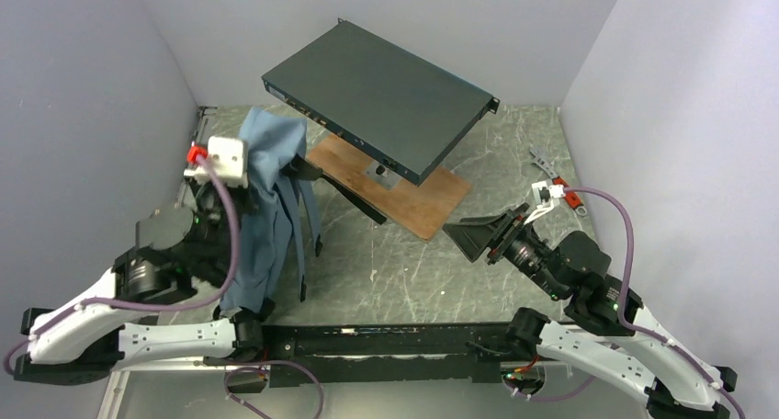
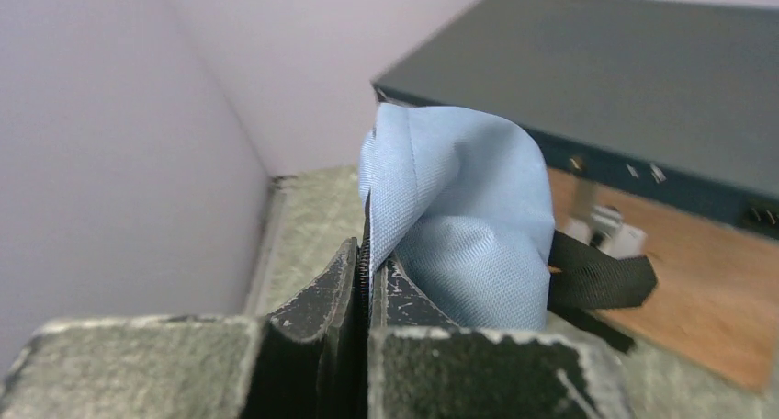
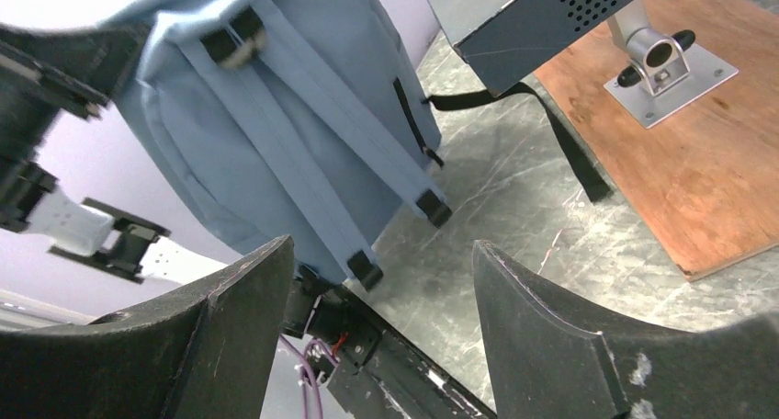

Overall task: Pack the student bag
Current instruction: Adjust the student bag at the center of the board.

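Observation:
The student bag [image 1: 271, 208] is a light blue-grey fabric backpack with black straps. It hangs limp at the left, lifted off the table. My left gripper [image 2: 370, 258] is shut on the bag's zipper edge, with blue fabric [image 2: 459, 212] bunched just past the jaws. In the right wrist view the bag [image 3: 276, 116] hangs at the upper left, its shoulder straps facing me. My right gripper [image 1: 470, 237] is open and empty, about mid-table, pointing left toward the bag and apart from it. No books show.
A dark flat metal box [image 1: 381, 93] stands raised on a metal post over a brown wooden board [image 1: 404, 194] at the back centre. A loose black strap [image 3: 551, 134] trails on the grey marbled table toward the board. A small tool lies at the right wall.

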{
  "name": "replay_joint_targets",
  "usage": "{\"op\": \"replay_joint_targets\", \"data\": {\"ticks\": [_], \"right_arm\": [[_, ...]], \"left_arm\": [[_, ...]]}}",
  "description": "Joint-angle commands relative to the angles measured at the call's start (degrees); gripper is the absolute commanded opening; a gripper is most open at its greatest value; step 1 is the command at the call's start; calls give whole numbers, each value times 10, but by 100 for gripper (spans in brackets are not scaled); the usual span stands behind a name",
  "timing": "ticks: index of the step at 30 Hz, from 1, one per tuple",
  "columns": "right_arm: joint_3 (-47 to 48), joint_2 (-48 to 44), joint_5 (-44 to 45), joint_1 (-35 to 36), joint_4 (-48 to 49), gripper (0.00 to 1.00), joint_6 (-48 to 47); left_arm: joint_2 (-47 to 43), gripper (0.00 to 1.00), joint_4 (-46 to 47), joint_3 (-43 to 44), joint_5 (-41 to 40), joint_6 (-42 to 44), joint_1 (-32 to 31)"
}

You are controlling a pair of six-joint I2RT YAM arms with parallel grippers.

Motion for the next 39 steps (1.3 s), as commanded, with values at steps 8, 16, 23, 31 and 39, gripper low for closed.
{"op": "replay_joint_targets", "data": {"ticks": [8,16,23,31,39], "right_arm": [[-8,1,8,2,7,73,6],[-34,-13,5,2,21,73,21],[-68,40,-51,2,76,74,37],[-53,146,-117,2,140,76,12],[3,212,-164,2,128,80,-40]], "left_arm": [[204,0,80,293,199,-30,156],[120,0,61,96,209,-335,168],[-3,0,-29,-89,211,-536,170],[-10,0,-85,-70,317,-513,171],[22,25,-111,-24,344,-486,171]]}}
